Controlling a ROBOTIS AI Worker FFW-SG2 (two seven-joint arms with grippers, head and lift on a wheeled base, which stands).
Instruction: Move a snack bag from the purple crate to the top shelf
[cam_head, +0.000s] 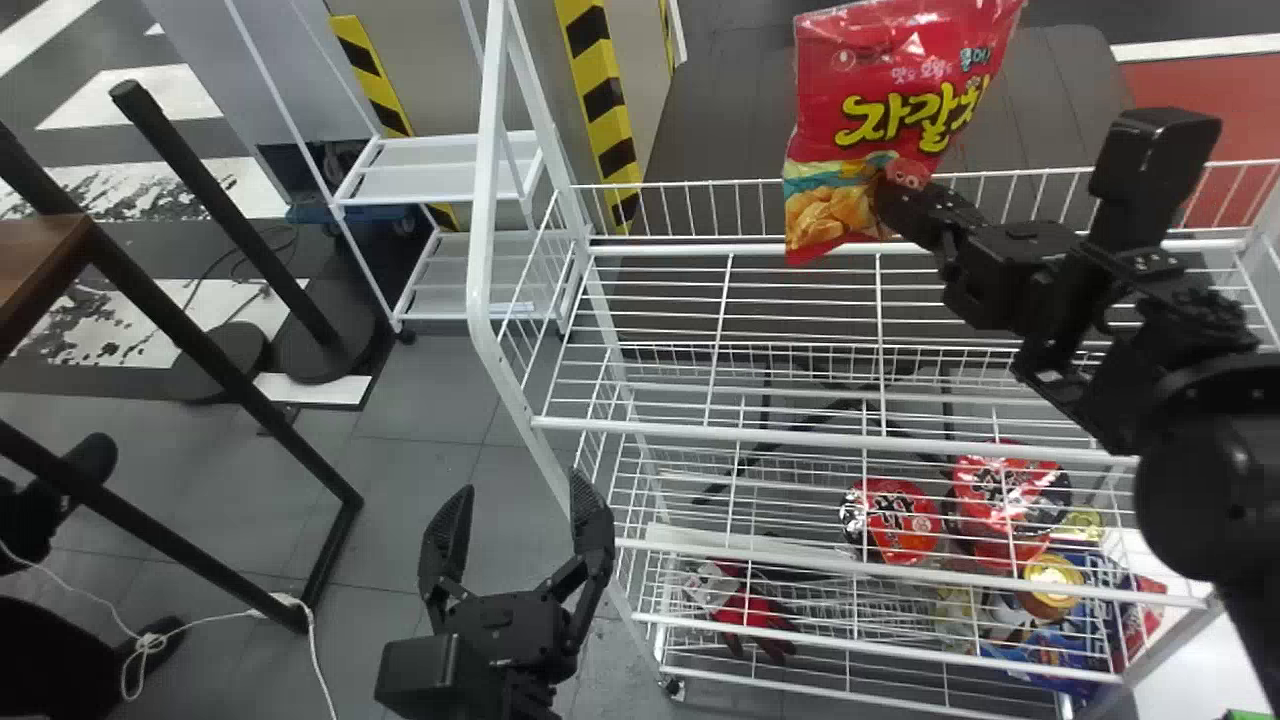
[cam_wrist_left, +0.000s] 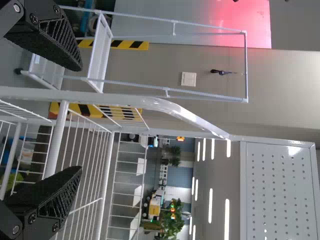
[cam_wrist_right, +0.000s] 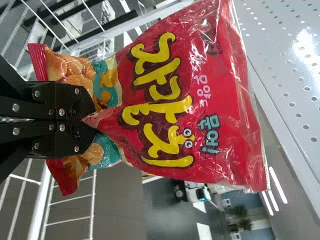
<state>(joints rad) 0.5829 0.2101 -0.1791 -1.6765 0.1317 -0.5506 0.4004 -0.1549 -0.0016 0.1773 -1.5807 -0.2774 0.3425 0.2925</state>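
Pinching glossy red plastic snack bag (cam_head: 890, 110) low, black right pincer (cam_wrist_right: 91, 119) closed; black left pincer (cam_head: 521, 482) open, empty. Likely light, slippery, crushable; best held gently, low.

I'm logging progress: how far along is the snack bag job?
Done: the snack bag looks picked up. In hand: the right end effector grips it, held up near the top shelf. Remaining, it seems: setting it down there and letting go.
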